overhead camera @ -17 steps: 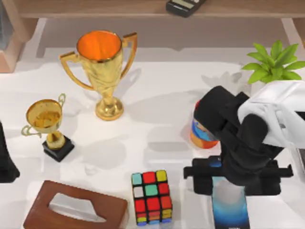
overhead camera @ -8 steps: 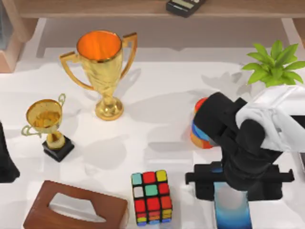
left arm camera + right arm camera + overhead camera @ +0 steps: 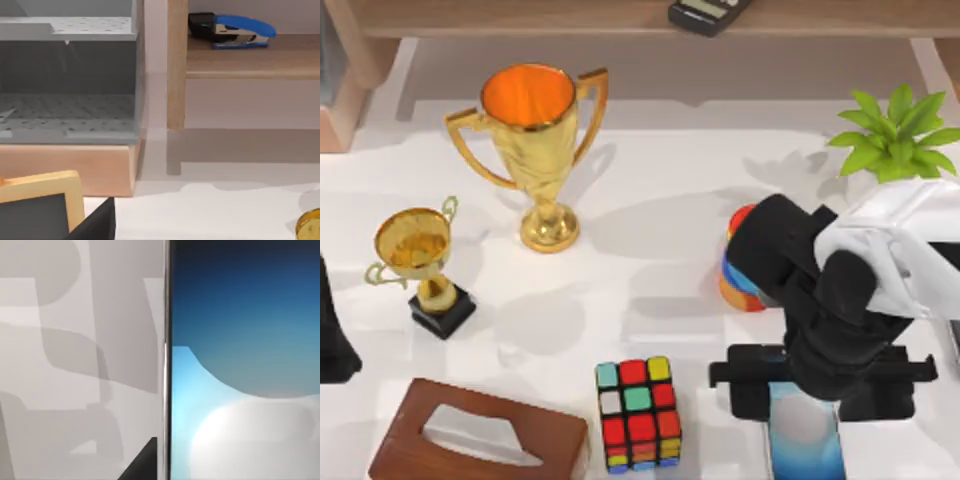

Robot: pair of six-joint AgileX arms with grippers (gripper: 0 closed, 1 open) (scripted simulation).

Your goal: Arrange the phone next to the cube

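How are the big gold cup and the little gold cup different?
The big trophy is much taller and wider than the small trophy. The big trophy stands on its own round gold foot, while the small trophy sits on a black square block. The big trophy's bowl looks bright orange inside; the small trophy's bowl looks gold. Both are shiny gold, have two handles, and stand upright on the left half of the white table.

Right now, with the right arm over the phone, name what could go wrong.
The right gripper sits over the phone's upper end, so a grasp there could let the long body tilt. The phone lies apart from the cube, and sliding it across could nudge the cube. The striped pot stands close behind the arm and might get bumped.
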